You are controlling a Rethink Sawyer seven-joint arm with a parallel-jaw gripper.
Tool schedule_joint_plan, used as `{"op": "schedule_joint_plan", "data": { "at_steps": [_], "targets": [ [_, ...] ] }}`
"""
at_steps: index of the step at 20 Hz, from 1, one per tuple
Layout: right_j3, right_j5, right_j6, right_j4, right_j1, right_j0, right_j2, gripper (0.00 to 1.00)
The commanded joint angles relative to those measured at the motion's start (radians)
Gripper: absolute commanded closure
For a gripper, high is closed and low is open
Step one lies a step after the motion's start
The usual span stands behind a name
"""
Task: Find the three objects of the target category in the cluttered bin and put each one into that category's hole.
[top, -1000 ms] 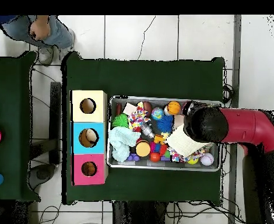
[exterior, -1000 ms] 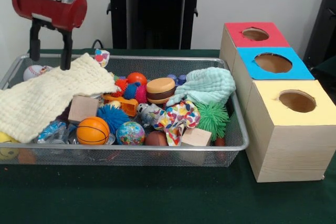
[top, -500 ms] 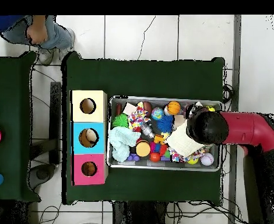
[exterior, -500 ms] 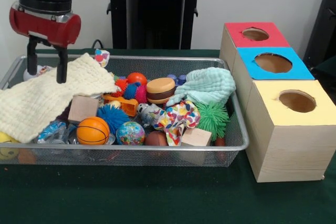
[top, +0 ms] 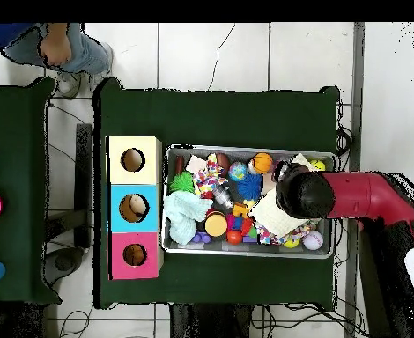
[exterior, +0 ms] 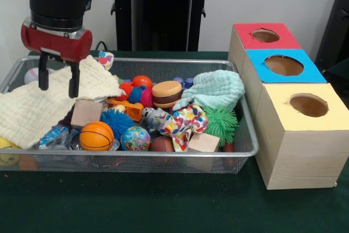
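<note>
Gripper (exterior: 57,80) hanging over the yellow cloth (exterior: 38,107) at one end of the wire bin (exterior: 136,159), fingers apart and empty — tips just above, or perhaps brushing, the cloth's upper fold; contact not resolvable. Target category not readable from the frames. Likely candidates, judged from the clutter, are the balls: baseball (exterior: 34,73) just beside and behind the claw, half hidden by the cloth; basketball (exterior: 96,136) below and in front of the claw, toward the bin's near wall; globe-print ball (exterior: 136,138) next beyond it. Wooden block (exterior: 86,113) directly beneath the claw's inner finger, touching the cloth's edge.

Key relation — cloth draped across the bin's width, its long axis running away from the claw toward the near corner, covering whatever lies under it. Probably to be gripped and lifted first. Boxes with red (exterior: 265,35), blue (exterior: 283,65) and yellow hole (exterior: 308,105) well apart, beyond the bin's opposite end.
</note>
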Motion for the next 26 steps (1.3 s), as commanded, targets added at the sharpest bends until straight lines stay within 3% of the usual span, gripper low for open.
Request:
{"op": "schedule_joint_plan", "data": {
  "at_steps": [1,7,26],
  "targets": [
    [0.032,-0.040,-0.076,-0.080,0.070,0.038,-0.019,0.00],
    [-0.006,-0.065,-0.078,-0.111,0.127,0.028,-0.023,0.00],
    [-0.016,-0.096,-0.022,-0.152,0.178,0.052,-0.076,0.00]
  ]
}}
